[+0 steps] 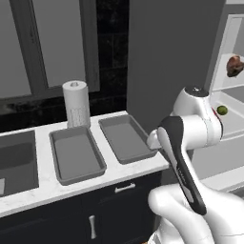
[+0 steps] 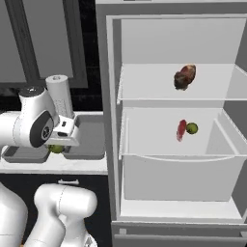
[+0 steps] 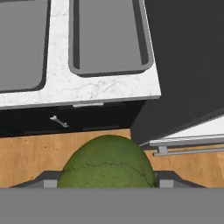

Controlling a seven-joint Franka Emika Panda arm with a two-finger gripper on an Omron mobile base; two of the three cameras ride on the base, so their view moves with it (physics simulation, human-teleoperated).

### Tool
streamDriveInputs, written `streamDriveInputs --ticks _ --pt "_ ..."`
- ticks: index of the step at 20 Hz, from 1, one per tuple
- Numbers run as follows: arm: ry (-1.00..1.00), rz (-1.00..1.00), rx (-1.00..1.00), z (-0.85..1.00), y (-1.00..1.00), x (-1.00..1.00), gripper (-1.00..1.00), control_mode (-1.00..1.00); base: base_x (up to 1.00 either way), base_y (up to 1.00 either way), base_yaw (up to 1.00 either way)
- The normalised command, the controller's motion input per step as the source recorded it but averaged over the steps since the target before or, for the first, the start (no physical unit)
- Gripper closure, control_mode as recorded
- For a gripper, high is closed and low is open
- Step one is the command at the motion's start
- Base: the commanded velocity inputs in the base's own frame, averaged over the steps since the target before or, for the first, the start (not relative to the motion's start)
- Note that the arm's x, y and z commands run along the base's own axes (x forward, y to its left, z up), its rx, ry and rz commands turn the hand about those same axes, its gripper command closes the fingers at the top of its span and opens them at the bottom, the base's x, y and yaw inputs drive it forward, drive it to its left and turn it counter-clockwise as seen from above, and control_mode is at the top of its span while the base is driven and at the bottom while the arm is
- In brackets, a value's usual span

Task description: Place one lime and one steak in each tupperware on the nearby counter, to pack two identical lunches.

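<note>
My gripper (image 3: 107, 181) is shut on a green lime (image 3: 107, 162), held in the air in front of the counter (image 3: 87, 89) and above the wooden floor. From the right base, the lime (image 2: 57, 149) hangs below the hand. Two empty grey tupperware trays lie side by side on the counter (image 1: 45, 186): the left tupperware (image 1: 76, 155) (image 3: 19, 43) and the right tupperware (image 1: 126, 138) (image 3: 109, 35). In the open fridge a brown steak (image 2: 185, 77) (image 1: 234, 66) lies on the upper shelf. A red steak (image 2: 181, 129) and a second lime (image 2: 192, 128) (image 1: 221, 110) rest on the middle shelf.
A paper towel roll (image 1: 76, 104) stands behind the trays. The sunken sink (image 1: 16, 162) is to their left. The fridge's dark side wall (image 3: 188, 65) rises right beside the right tray. Black cabinet fronts with silver handles (image 1: 125, 188) run below the worktop.
</note>
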Motion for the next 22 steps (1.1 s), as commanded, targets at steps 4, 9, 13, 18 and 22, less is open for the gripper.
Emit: streamDriveInputs --ticks 4,9,13,18,22 --pt "0.0 0.0 0.0 0.0 0.0 0.0 1.0 1.0 0.63 0.56 -0.03" --pt "0.01 -0.01 0.0 -0.03 0.04 0.13 1.0 -1.0 0.52 0.02 -0.01" --pt "0.06 -0.01 0.0 -0.21 0.3 0.73 1.0 -1.0 0.0 0.0 0.0" --pt "0.05 -0.01 -0.02 -0.28 0.23 0.95 1.0 -1.0 0.0 0.0 0.0" --pt "0.19 -0.04 0.0 -0.19 0.0 1.0 1.0 -1.0 0.0 0.0 0.0"
